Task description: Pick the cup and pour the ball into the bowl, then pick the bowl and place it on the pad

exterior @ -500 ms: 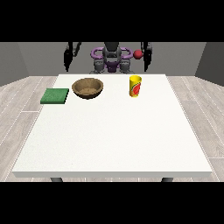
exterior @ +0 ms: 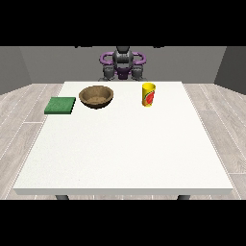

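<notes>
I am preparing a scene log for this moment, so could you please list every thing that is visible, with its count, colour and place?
table: one, white, fills the middle of the view, on grey legs.
pad: one, green, flat on the table's far part at the table's left edge.
bowl: one, brown, upright on the table, just right of the pad and apart from it.
cup: one, yellow with a red mark, upright on the table, right of the bowl.
ball: none can be seen; the cup's inside is hidden.
floor: pale wood planks around the table.
robot: one, grey, black and purple, behind the table's far edge; its hands are not visible.
</notes>
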Action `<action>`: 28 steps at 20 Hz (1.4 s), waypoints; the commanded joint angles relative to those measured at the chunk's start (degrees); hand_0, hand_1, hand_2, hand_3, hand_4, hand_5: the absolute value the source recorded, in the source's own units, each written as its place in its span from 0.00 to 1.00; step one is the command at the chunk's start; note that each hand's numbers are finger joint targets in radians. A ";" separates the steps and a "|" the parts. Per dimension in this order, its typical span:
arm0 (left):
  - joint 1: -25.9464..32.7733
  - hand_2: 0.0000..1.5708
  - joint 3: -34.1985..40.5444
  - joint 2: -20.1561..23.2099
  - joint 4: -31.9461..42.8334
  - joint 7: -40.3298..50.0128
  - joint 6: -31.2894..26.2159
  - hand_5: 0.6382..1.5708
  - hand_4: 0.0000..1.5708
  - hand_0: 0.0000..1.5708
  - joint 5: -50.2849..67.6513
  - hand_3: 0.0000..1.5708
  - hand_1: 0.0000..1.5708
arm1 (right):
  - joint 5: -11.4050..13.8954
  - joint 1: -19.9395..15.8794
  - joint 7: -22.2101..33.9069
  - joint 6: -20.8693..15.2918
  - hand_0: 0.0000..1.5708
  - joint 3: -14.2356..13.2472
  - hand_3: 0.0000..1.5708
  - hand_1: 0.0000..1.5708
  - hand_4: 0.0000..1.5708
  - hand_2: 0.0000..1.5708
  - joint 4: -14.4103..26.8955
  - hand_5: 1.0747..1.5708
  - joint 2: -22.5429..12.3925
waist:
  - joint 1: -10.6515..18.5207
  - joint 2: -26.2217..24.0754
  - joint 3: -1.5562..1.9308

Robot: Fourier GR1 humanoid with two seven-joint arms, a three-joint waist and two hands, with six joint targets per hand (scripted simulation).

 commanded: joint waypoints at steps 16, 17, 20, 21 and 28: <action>5.06 0.00 -7.31 -2.43 -3.53 -16.58 5.64 0.95 0.00 0.00 -4.78 0.00 0.00 | -8.55 6.50 -6.66 6.58 0.00 -3.60 0.00 0.00 0.25 0.00 -10.97 1.00 0.54 | -1.89 15.93 -0.23; 2.21 0.00 -3.04 -2.43 -3.70 -15.06 2.67 0.95 0.00 0.00 -3.52 0.00 0.00 | -7.95 5.15 -8.34 5.78 0.00 -3.95 0.00 0.00 0.24 0.00 -9.44 1.00 1.35 | -1.15 17.82 -0.23; 1.14 0.00 -2.37 -2.44 2.58 -24.74 4.57 0.93 0.00 0.00 -5.43 0.00 0.00 | -9.25 6.34 -17.47 11.55 0.00 -6.53 0.00 0.00 0.22 0.00 -4.17 1.00 -0.87 | -3.14 21.74 -0.22; -1.98 0.00 -4.13 -2.44 3.09 -23.86 5.84 0.93 0.00 0.00 -6.58 0.00 0.00 | -7.45 2.46 -17.22 9.47 0.00 -6.09 0.00 0.00 0.22 0.00 -2.71 1.00 -0.18 | -2.01 23.25 -0.22; -9.53 0.00 -0.20 -2.14 13.63 -30.78 9.11 0.92 0.00 0.00 -8.92 0.00 0.00 | -11.86 0.98 -22.83 17.54 0.00 -11.58 0.00 0.00 0.18 0.00 5.69 1.00 -5.43 | -4.56 26.12 -0.22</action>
